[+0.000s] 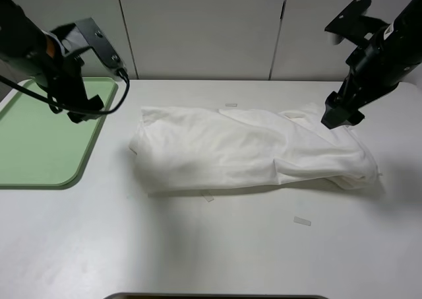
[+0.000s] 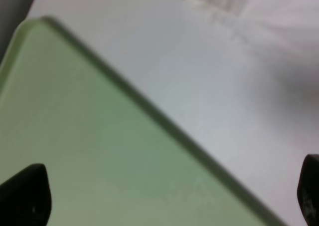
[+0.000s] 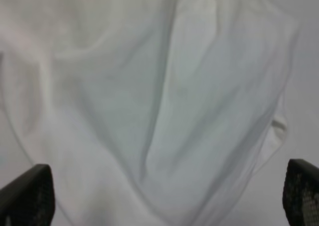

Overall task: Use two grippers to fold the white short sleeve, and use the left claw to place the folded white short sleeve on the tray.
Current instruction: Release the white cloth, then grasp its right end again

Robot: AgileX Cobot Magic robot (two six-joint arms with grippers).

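From up high: the shirt (image 1: 250, 147) lies in a long, loose bundle mid-surface (image 1: 231, 253), well apart from the tray (image 1: 39, 147). There the left gripper (image 1: 82, 111) hovers, while the right gripper (image 1: 339, 117) hangs over the shirt's other end.

Left wrist: jaws wide, empty, over green tray.

Right wrist: jaws wide above cloth, gripping nothing.

Folding looks partway done, and the shirt is not yet on the tray.

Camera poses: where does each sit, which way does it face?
Exterior high: above the table, looking down toward the back wall; shows left tool over the tray, right tool over the shirt.
Left wrist: on the left arm, facing down at tray and table; spread fingertips show.
Right wrist: on the right arm, facing down at shirt; spread fingertips show.
Shared: exterior and left wrist see the tray.
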